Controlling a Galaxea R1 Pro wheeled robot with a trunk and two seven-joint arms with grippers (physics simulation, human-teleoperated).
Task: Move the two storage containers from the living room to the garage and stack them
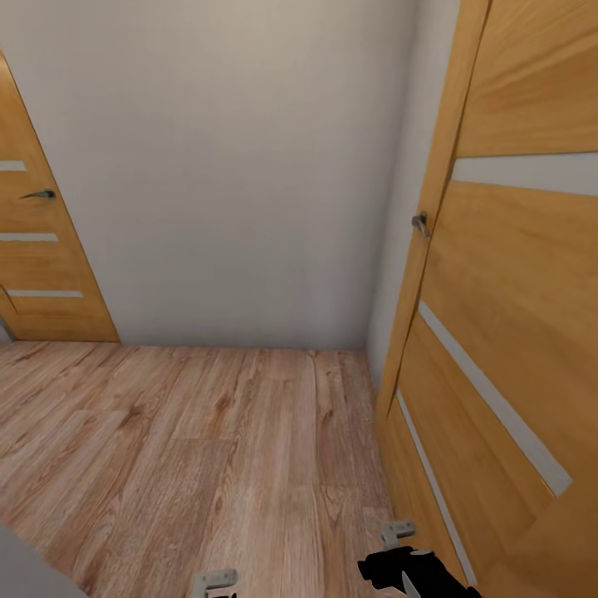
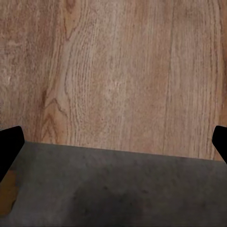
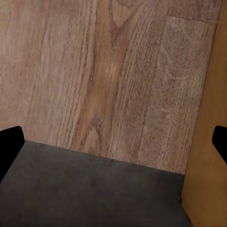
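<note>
The storage containers are out of view, and so is the garage. I stand in a room with light wood plank flooring (image 1: pixel 191 448). In the left wrist view my left gripper (image 2: pixel 113 146) is open, its black fingertips (image 2: pixel 10 144) far apart at the picture's edges with nothing between them. My right gripper (image 3: pixel 113 146) is open in the same way, its fingertips (image 3: pixel 11 142) over planks, with nothing held. Both hang low over a dark grey surface (image 2: pixel 118 189). A black part of the right arm (image 1: pixel 415 573) shows at the head view's lower edge.
An orange wooden door (image 1: pixel 507 332) with pale horizontal strips and a metal handle (image 1: pixel 421 223) stands close on my right, its edge beside the right gripper (image 3: pixel 210 142). A second such door (image 1: pixel 41 257) is at the far left. A plain white wall (image 1: pixel 232 166) is ahead.
</note>
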